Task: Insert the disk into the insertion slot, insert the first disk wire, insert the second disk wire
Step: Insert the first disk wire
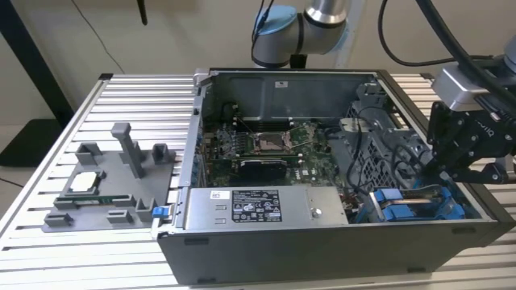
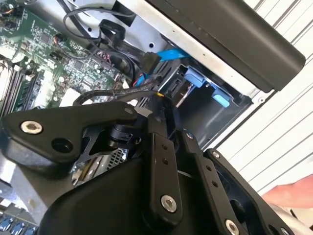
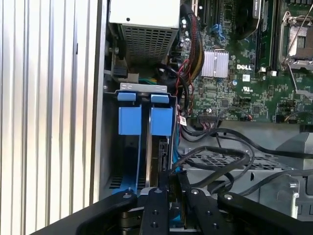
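Note:
The insertion slot (image 1: 403, 208) is the blue-tabbed metal bay at the case's front corner, on the exterior view's right; its blue latch tabs (image 3: 129, 120) (image 2: 193, 78) appear in both wrist views. The disk (image 3: 164, 154) sits in one bay, with just its dark end edge showing. My gripper (image 1: 458, 174) hangs just above that bay. In both wrist views its fingertips (image 3: 172, 188) (image 2: 159, 100) are pinched on the end of a black disk wire (image 2: 117, 93) right at the disk's end. A blue flat wire (image 2: 166, 54) runs nearby.
The open computer case (image 1: 322, 248) lies on a slatted table. Inside are the grey power-supply box (image 1: 266, 208), the motherboard (image 1: 266, 142) and a perforated cage (image 3: 215, 159) draped with black cables. A grey parts fixture (image 1: 113, 187) stands on the exterior view's left.

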Robot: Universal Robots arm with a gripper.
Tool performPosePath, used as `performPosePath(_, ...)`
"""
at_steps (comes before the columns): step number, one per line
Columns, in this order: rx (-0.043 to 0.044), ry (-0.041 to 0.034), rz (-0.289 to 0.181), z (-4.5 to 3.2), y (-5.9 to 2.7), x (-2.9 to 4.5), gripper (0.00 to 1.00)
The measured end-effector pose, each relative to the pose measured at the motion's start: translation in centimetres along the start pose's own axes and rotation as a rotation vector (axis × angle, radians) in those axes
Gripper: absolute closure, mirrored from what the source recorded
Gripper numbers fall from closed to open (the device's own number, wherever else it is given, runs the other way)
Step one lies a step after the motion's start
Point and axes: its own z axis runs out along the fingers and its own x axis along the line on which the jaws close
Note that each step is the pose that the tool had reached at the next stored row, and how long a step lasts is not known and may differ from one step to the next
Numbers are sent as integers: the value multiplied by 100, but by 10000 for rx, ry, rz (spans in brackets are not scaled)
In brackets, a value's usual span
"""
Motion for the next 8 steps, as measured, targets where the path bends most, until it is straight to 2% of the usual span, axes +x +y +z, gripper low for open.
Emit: performPosePath(8,-35,-9,187,67,-14,36,100)
